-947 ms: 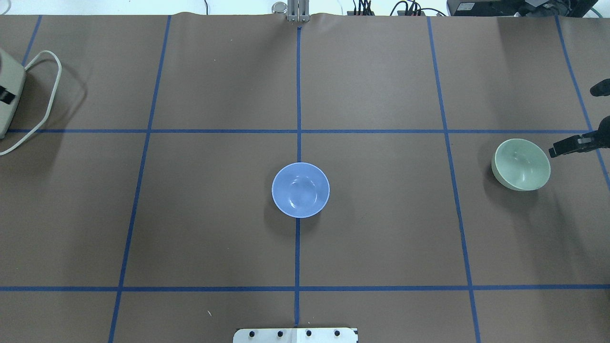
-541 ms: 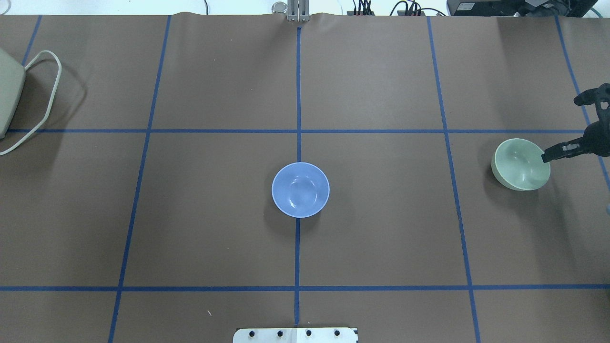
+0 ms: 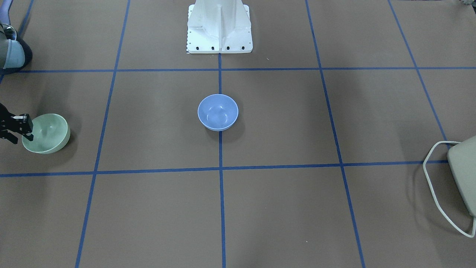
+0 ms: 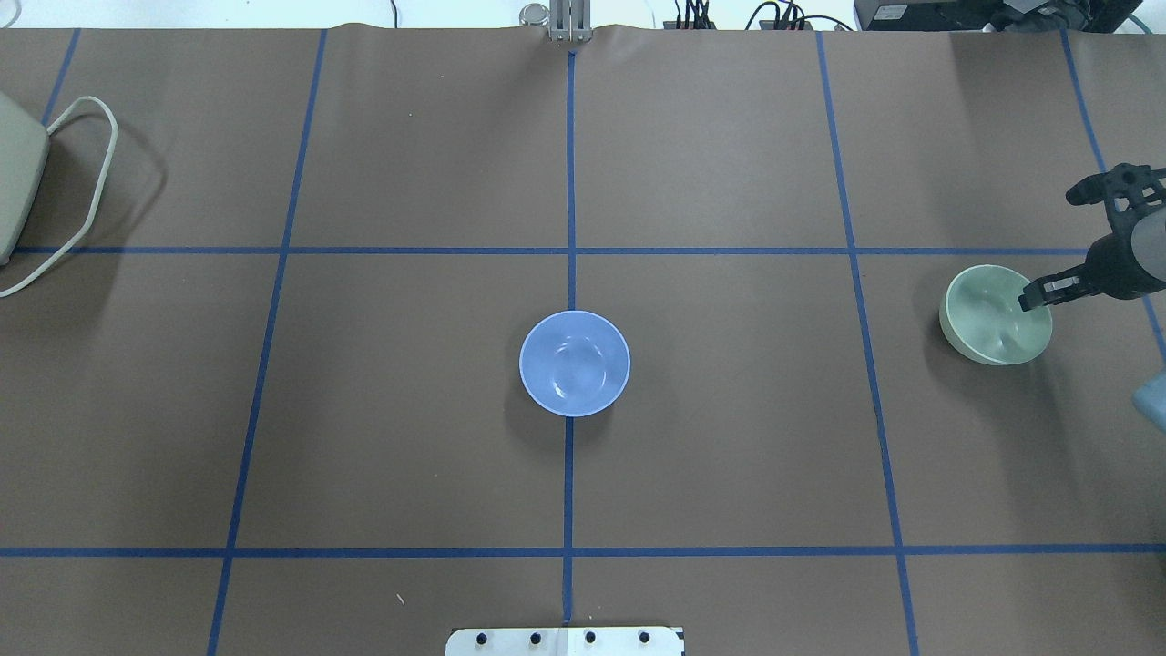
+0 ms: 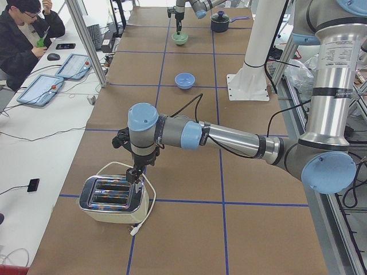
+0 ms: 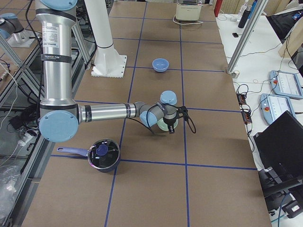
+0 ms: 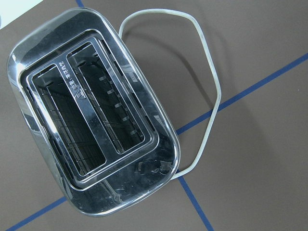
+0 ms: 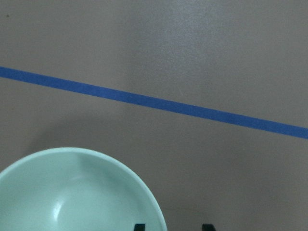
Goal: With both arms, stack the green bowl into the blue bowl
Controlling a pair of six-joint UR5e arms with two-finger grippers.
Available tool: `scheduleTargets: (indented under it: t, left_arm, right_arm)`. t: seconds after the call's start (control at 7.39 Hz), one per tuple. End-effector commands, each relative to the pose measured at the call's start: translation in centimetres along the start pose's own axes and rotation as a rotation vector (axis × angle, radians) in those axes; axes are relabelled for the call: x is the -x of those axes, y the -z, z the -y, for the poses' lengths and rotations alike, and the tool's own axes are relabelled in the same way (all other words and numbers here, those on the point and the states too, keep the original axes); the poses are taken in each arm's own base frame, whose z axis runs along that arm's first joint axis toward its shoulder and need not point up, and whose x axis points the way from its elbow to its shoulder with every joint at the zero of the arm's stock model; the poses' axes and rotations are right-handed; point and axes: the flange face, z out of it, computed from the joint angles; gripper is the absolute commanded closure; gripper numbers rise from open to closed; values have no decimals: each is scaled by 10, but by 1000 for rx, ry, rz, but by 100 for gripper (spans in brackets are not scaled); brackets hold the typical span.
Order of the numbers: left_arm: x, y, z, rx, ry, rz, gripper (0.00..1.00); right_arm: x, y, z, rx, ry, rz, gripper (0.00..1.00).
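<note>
Straddling green bowl (image 3: 48, 132) rim, right pincer (image 3: 21, 138) gapes; left pincer (image 5: 136, 175) above toaster (image 5: 112, 197), open, how far unclear.

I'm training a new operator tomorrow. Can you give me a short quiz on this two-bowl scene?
1. Which gripper has its fingers either side of the green bowl's rim?
2. True or false: the green bowl already sits inside the blue bowl.
3. The left wrist camera looks down on: A a kettle; B a toaster; C a plate.
Key: 1 the right gripper; 2 false, the blue bowl stands empty and apart; 3 B.
</note>
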Motion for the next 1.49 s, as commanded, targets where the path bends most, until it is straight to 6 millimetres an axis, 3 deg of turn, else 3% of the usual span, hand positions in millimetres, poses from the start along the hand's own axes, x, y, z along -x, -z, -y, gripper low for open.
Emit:
scheduleTargets:
  t: [0.0,0.27,0.54,0.68,0.81,0.95,1.08,1.35]
  left_arm:
    - [0,0,0,-1,-1,1,2]
    - [-1,1,0,-3,-2,2,2]
    - [0,1,-1,0,11,2,2]
    - [2,-12,-24,27,115,-14,2]
    - [-5,-10,-29,5,348,-42,2]
    - [-15,-3,-34,-14,434,-39,2]
    - [-14,-6,-37,-19,431,-41,2]
    - [-16,-8,-45,-19,430,-43,2]
  right_arm:
    - [1,-2,0,4,9,0,100]
    - [3,0,0,3,13,7,100]
    - [35,27,19,-32,37,77,100]
    - [59,43,44,-62,15,121,100]
    - [91,60,72,-100,-69,163,100]
    - [125,80,94,-121,-147,218,100]
    - [168,104,103,-94,-207,265,100]
    - [293,145,117,12,-309,216,100]
